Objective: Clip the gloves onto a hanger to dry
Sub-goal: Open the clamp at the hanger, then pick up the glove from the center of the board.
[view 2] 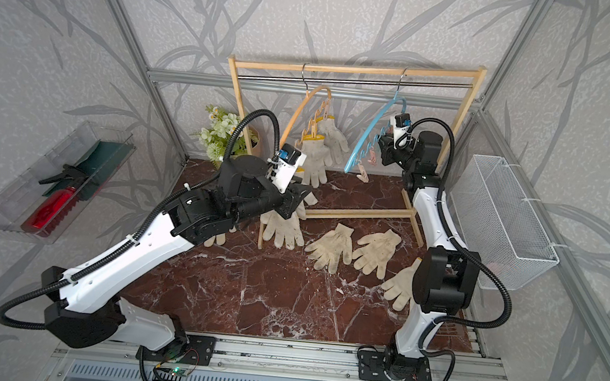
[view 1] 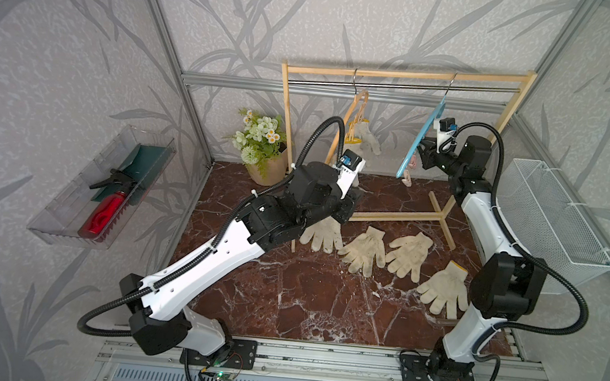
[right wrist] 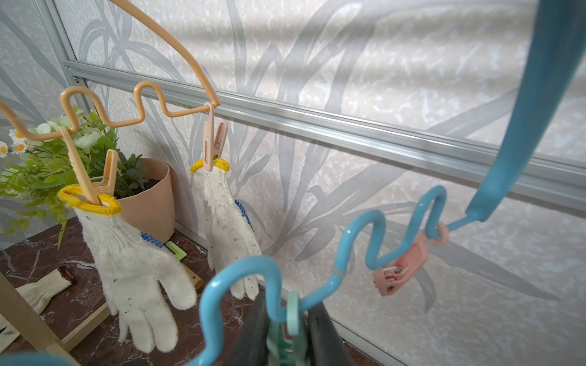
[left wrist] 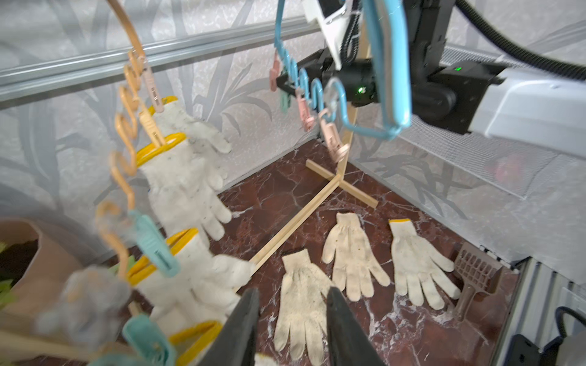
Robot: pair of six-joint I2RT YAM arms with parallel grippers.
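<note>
- left gripper [left wrist: 293, 290] hangs just in front of the wooden rack [view 1: 406, 73], jaws apart, nothing between them
- right gripper [right wrist: 290, 301] is up by the rack's right post, clamped on a mint clip [right wrist: 279, 345] that's on the blue hanger [right wrist: 539, 111]
- four loose gloves [view 1: 364, 248] lie flat in a row on the marble floor [view 1: 286, 292], right in front of the rack's foot bar
- hung gloves [left wrist: 187, 187], several of them, dangle by their yellow cuffs from clips on the tan hanger [right wrist: 171, 41], left half of the rack's rail
</note>
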